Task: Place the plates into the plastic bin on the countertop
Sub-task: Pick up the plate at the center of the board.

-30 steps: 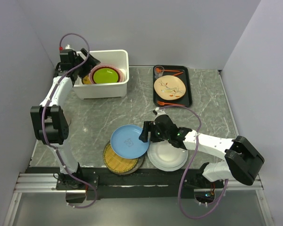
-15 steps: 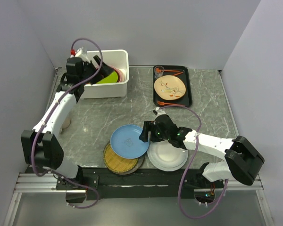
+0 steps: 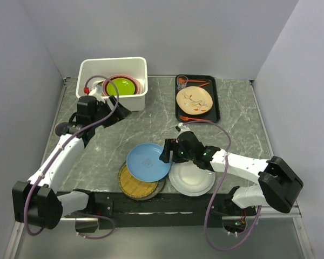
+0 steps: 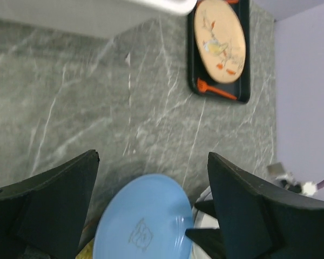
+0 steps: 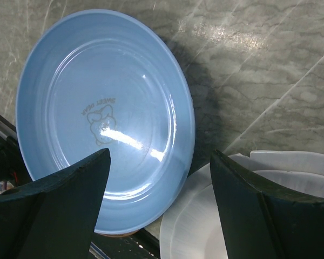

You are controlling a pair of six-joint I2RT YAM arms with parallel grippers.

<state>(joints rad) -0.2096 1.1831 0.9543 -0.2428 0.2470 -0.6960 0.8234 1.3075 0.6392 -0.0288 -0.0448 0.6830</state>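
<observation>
Right jaws are gaping wide, gripping nothing, hovering just over the right rim of the blue plate. That plate is lying on a brown patterned plate, overlapping the white plate, well apart from the bin.

Judgement: the grasp is calling for 1 finger under the raised rim and 1 above, then a straight lift before swinging.

Left jaws are likewise spread and empty over bare bench.

The brown plate is partly hiding. The bin's stack under the green plate and the white plate count are proving unreadable.
</observation>
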